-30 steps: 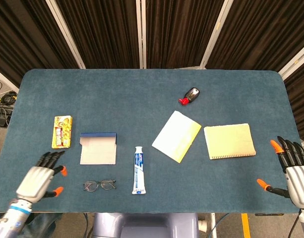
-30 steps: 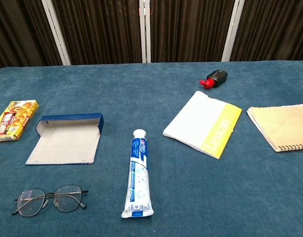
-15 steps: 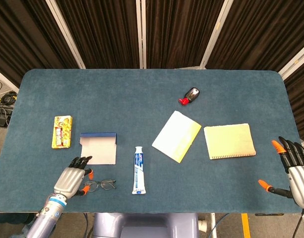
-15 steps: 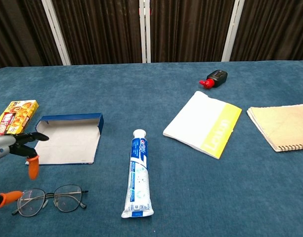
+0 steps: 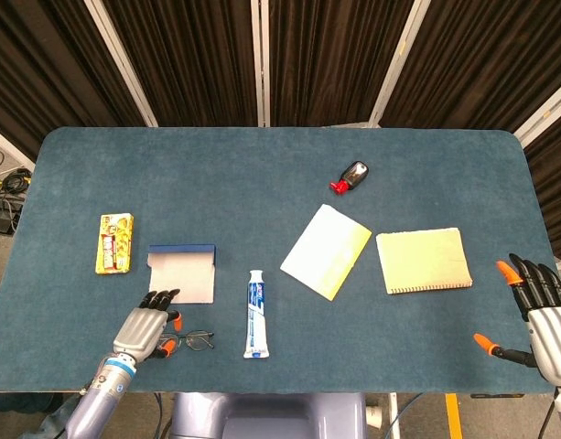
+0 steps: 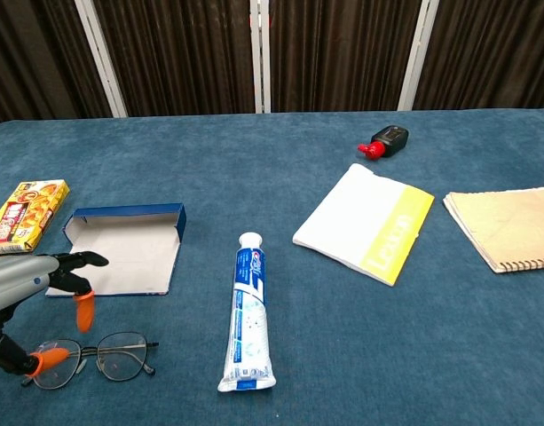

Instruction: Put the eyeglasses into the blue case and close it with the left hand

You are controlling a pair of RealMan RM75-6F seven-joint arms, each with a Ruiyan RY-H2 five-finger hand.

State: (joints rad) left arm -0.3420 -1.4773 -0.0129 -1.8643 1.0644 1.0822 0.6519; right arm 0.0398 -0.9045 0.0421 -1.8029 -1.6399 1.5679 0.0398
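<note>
The eyeglasses lie flat near the table's front edge, thin dark frame, lenses up. Just behind them the blue case lies open, its pale lining showing. My left hand hovers over the left end of the glasses with its fingers apart. Its orange thumb tip sits at the left lens and another orange fingertip hangs just above the frame. Nothing is held. My right hand hangs open high above the table's front right corner, far from both; the chest view does not show it.
A toothpaste tube lies right of the glasses. A yellow snack box sits left of the case. A white-and-yellow booklet, a tan spiral notebook and a red-and-black bottle lie further right.
My left hand has moved right from the table's left front area until it reaches the left end of the glasses. The glasses, case and right hand have stayed put.
</note>
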